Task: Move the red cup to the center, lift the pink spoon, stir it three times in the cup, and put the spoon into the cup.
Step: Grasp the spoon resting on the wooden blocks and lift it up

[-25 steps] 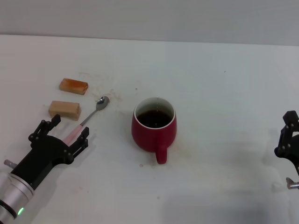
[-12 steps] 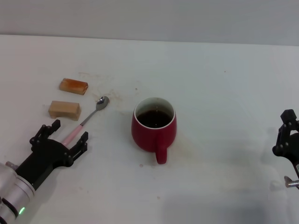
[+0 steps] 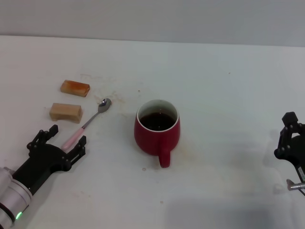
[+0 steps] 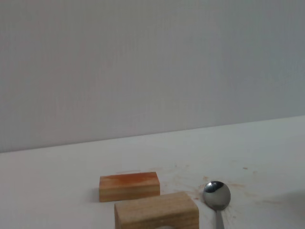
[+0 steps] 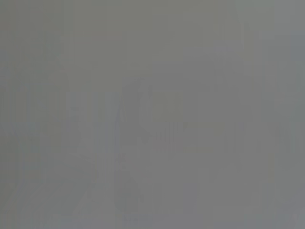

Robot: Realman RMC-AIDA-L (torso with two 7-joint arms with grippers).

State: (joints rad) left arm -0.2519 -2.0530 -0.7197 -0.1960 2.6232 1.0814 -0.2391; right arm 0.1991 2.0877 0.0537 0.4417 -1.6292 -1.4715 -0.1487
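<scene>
Red cup (image 3: 157, 133) stands upright near the middle of the white worktop (image 3: 224, 95), handle toward the robot, dark liquid inside. Pink spoon (image 3: 88, 123) lies flat to its left, well apart from it, bowl pointing away from the robot. Two tan blocks (image 3: 66, 112) sit just left of the spoon. Brown specks stain the worktop around the spoon; a grey wall (image 3: 152, 19) stands behind. Left gripper (image 3: 58, 142) sits low, fingers spread on either side of the handle end. Right gripper (image 3: 289, 138) is at the right edge; its fingers are shut on nothing.
</scene>
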